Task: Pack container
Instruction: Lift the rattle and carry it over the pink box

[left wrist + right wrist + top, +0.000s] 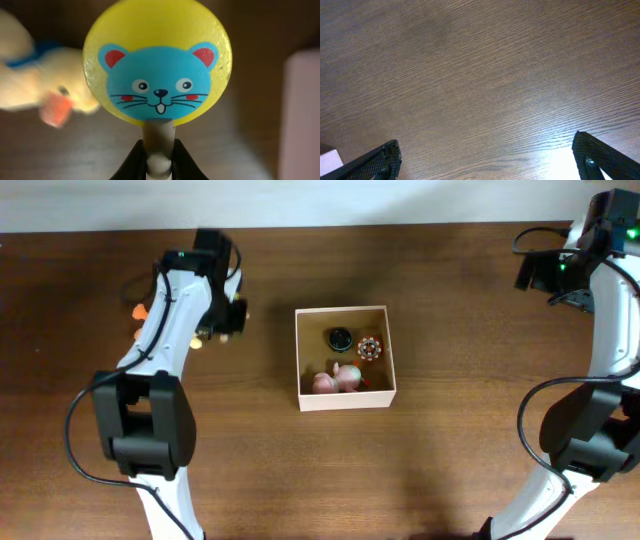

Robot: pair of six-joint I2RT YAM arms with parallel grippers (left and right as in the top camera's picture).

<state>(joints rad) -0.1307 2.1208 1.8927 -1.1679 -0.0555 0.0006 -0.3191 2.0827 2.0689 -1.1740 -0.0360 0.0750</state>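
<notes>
the container [348, 397] lies right of the left tool [231, 320], which grips a yellow toy [157, 60].

We find the overhead view evenly lit and sharp, the container [345, 370] bright against the dark table [450, 300]. In the left wrist view the yellow disc [157, 60] is crisp; the container and, opposite it, a plush toy [35, 85] blur. Glare whitens some wood in the right wrist view
</notes>
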